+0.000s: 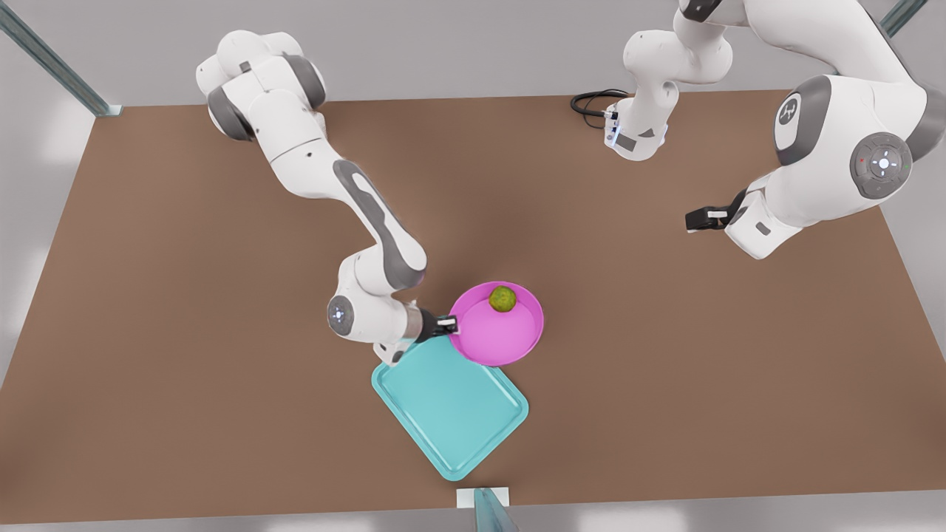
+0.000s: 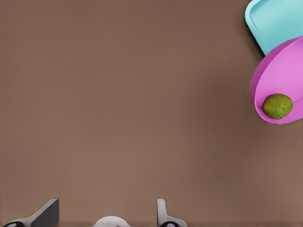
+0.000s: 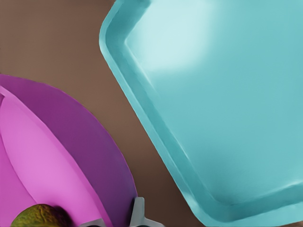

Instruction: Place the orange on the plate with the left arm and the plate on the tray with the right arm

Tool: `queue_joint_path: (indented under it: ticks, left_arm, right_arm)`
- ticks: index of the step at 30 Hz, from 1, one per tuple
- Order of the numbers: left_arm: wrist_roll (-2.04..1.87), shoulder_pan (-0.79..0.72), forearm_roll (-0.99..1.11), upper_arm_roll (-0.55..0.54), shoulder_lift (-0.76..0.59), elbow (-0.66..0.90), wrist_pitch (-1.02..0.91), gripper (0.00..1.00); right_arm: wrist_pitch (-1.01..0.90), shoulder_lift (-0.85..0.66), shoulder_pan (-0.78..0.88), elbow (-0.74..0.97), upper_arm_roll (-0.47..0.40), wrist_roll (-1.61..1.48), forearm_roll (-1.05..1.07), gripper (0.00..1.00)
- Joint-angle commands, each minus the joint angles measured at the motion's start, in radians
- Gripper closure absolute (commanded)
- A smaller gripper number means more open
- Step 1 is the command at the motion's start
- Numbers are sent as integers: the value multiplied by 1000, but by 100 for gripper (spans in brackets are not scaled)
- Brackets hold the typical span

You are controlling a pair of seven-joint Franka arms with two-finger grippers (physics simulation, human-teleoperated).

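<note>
Nearest the front view's lower edge, the tray (image 1: 451, 405) lies flat on the counter (image 1: 185, 355). Just beyond it, the right pincer (image 1: 448, 323) clamps the rim of the plate (image 1: 497, 330), which overlaps the tray's far corner; the orange (image 1: 502, 298) sits in the plate. Farther back, well apart, the left pincer (image 1: 701, 219) hangs with fingers spread, waiting.
</note>
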Motion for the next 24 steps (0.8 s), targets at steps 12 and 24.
queue_joint_path:
  ticks: [12,24]
  left_arm:
    - [4,0,2,0,-4,-1,-6,0]
    - [-1,0,-3,0,-3,-1,-20,0]
  right_arm:
    - [-9,85,-147,45,-32,48,136,79]
    - [-6,90,-158,44,-23,44,138,44]
